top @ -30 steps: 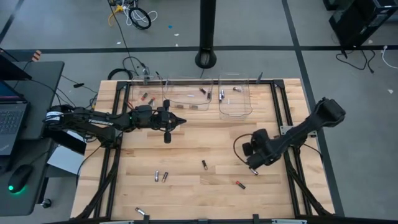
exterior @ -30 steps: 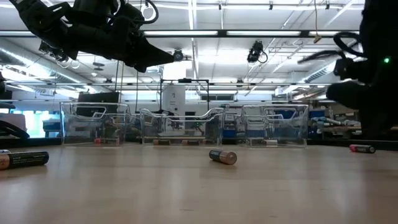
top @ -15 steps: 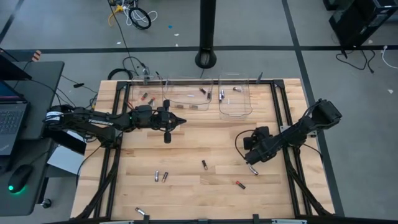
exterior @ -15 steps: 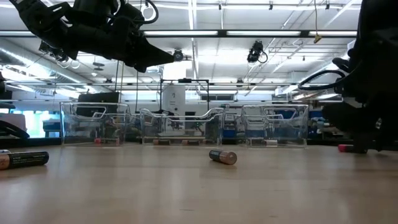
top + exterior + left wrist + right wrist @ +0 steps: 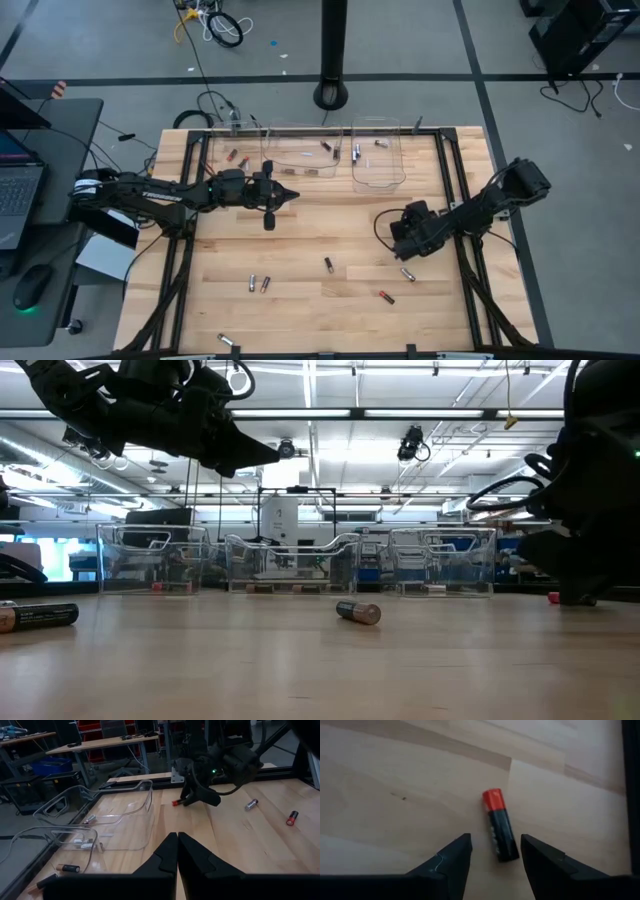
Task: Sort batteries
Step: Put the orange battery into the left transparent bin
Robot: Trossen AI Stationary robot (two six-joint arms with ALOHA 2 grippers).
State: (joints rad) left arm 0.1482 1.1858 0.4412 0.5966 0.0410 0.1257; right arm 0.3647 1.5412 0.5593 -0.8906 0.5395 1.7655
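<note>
A robotics lab or workshop. Long ceiling strip lights (image 5: 420, 413) run over an open hall, with wooden workbenches (image 5: 100, 742) and red storage bins (image 5: 90, 726) behind, and a black laptop (image 5: 18, 190) on a side desk.

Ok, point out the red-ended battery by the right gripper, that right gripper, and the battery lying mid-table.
red-ended battery (image 5: 500, 838), right wrist view, on its black body.
right gripper (image 5: 495, 851), right wrist view, midway between its open fingertips.
mid-table battery (image 5: 358, 611), low view, middle of the cylinder.
</note>
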